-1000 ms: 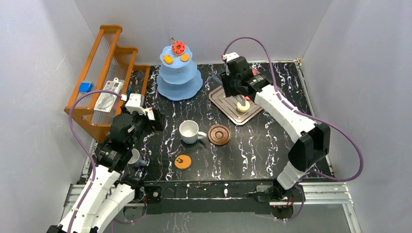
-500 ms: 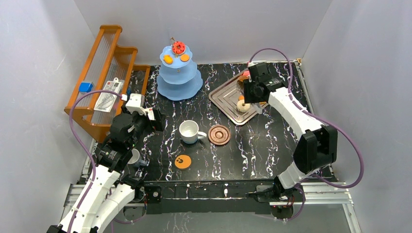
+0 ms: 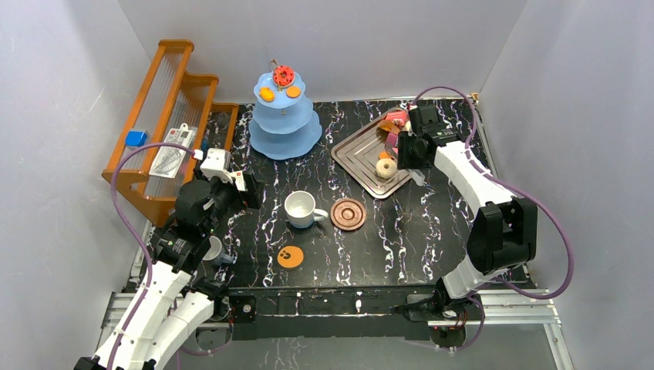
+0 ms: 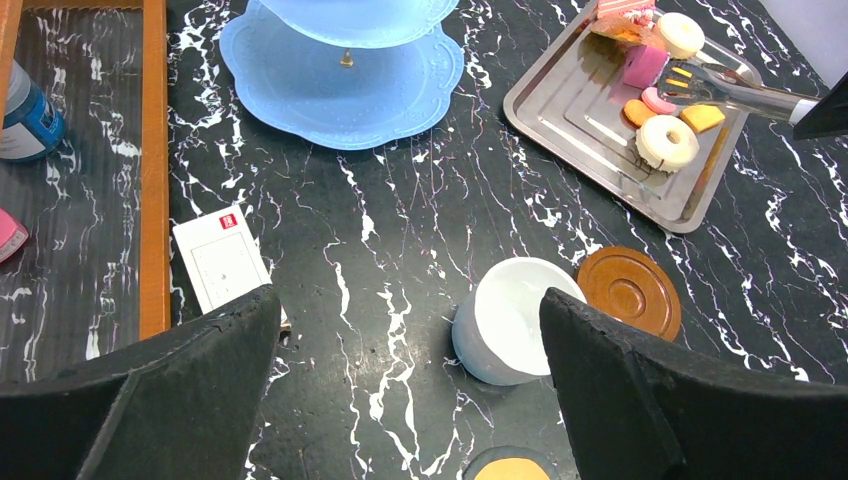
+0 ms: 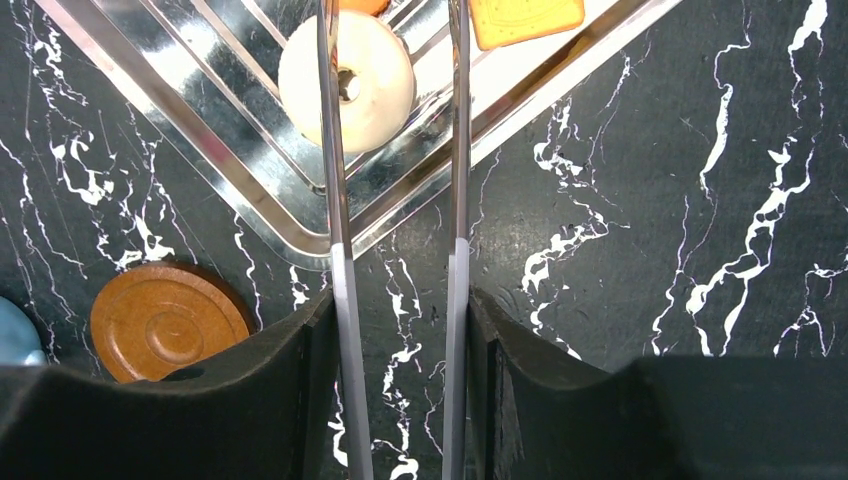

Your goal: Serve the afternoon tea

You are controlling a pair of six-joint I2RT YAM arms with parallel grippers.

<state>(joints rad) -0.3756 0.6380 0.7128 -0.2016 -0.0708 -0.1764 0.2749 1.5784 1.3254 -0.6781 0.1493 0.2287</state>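
The light-blue three-tier stand point(image 3: 284, 123) stands at the back with red point(image 3: 283, 75) and orange point(image 3: 267, 94) pastries on its top tier. The white donut point(image 3: 385, 166) and several pink and orange pastries lie on the silver tray point(image 3: 361, 158). My right gripper point(image 5: 395, 310) is shut on metal tongs point(image 5: 336, 200). The tongs reach over the donut point(image 5: 380, 70), and their tips lie next to a pink pastry point(image 4: 645, 65). My left gripper point(image 4: 408, 300) is open and empty near the orange rack, pointing toward the white mug point(image 4: 505, 320) beside the brown saucer point(image 4: 630, 292).
The orange paw-print coaster point(image 3: 290, 257) lies near the front. The small grey cup point(image 3: 214, 250) sits under my left arm. The orange wooden rack point(image 3: 166, 116) stands at the left. A white card point(image 4: 222, 262) lies next to it.
My right arm has swung with the tongs from the tray's far left side to its right side. The left arm has not moved.
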